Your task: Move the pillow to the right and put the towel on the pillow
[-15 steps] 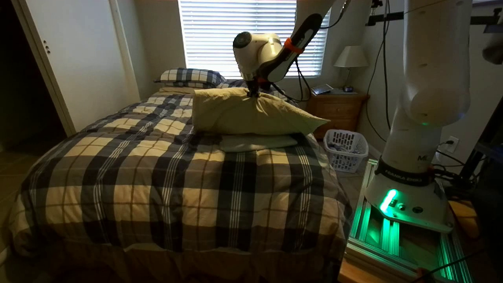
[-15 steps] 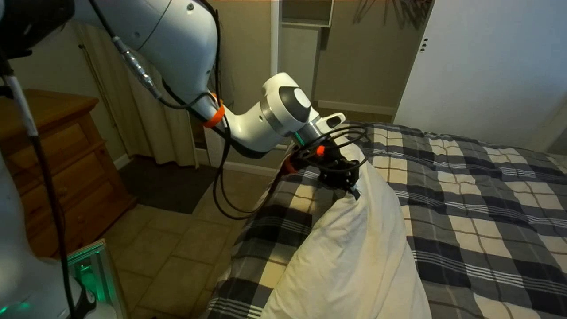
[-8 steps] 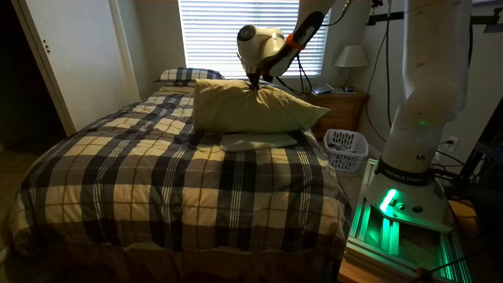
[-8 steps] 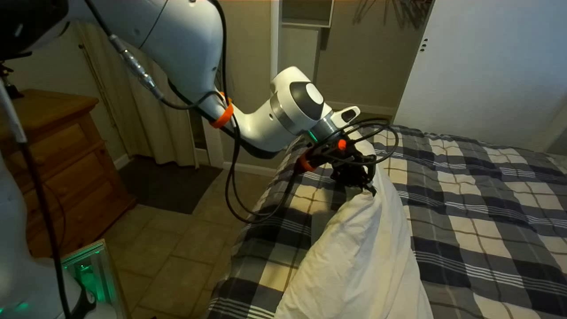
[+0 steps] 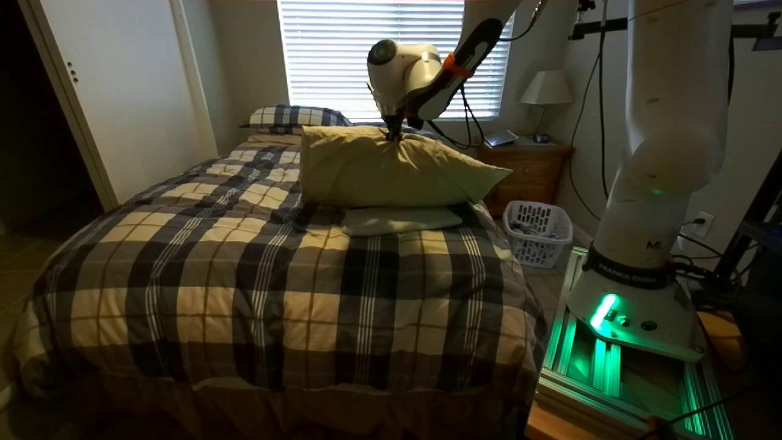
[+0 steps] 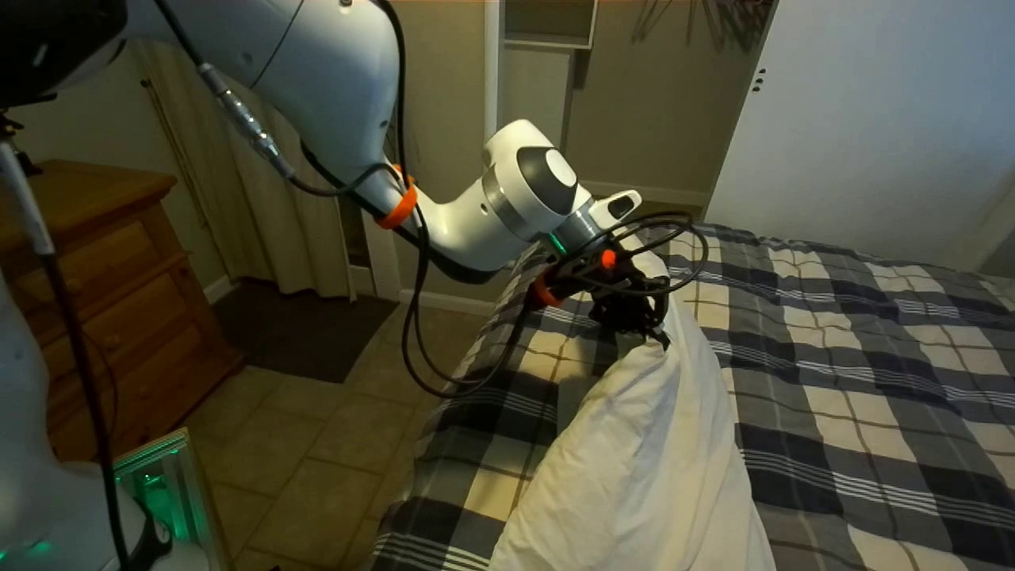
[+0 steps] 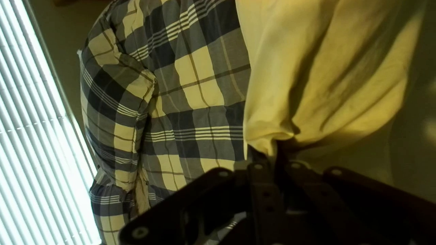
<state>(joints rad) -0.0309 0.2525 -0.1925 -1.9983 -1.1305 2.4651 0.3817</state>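
My tool (image 5: 394,137) is clenched on a gathered fold of the large, puffy, pale cream-yellow rectangular pillow (image 5: 397,177), near the middle of its upper edge. The pillow hangs directly below the tool, over the dark-and-cream plaid-covered bed (image 5: 244,275); whether its underside rests or floats just clear, I cannot tell. In an exterior view its long axis runs across the bed, one tapered corner pointing toward the side where my white base (image 5: 635,305) stands.

What the coming move turns on is the thin, limp, off-white cloth towel (image 5: 400,221). It lies flat on the bed, lower than the tool and just beside the pillow's lower edge, on the side away from the white slatted blinds (image 5: 342,61). Whether the pillow overlaps it, I cannot tell.

I judge this to be the pillow-moving step, with the towel's turn to follow. The task does not say whose right it means; if mine, facing the bed from my base, that is toward the blinds and away from the towel. A low carry could drag the towel along, so I would want height before sideways travel.
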